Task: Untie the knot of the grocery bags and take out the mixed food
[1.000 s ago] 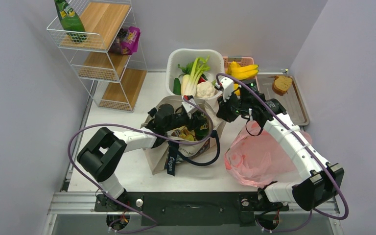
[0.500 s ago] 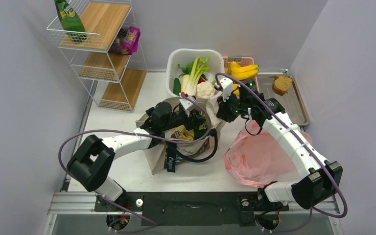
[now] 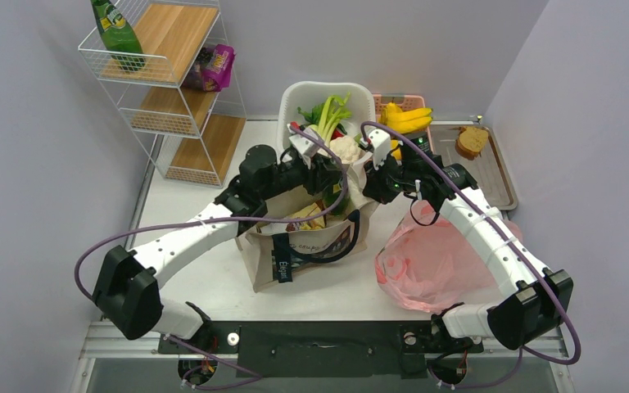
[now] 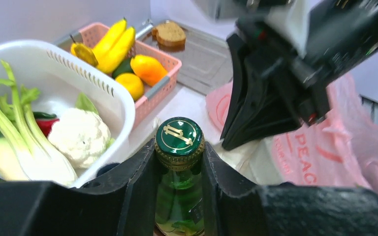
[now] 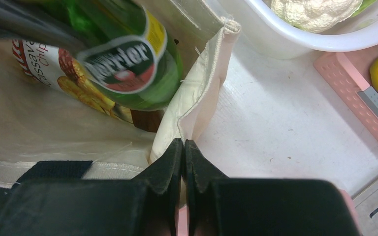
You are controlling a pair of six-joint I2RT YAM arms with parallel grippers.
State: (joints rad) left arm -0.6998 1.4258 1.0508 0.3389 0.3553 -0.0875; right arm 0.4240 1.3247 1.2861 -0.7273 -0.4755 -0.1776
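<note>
Green bottle [image 4: 179, 206] roughly upright, cap up, neck clamped in left pincer [image 4: 179, 157]; right pincer [image 5: 183, 147] pinching canvas tote [image 5: 197, 98] rim.

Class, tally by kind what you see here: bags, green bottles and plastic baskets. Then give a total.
Bags: 2, beige canvas tote, thin pink plastic bag
Green bottles: 2, shelved green bottle, green bottle at the tote's mouth
Plastic baskets: 2, white plastic basket, pink plastic basket
Total: 6
</note>
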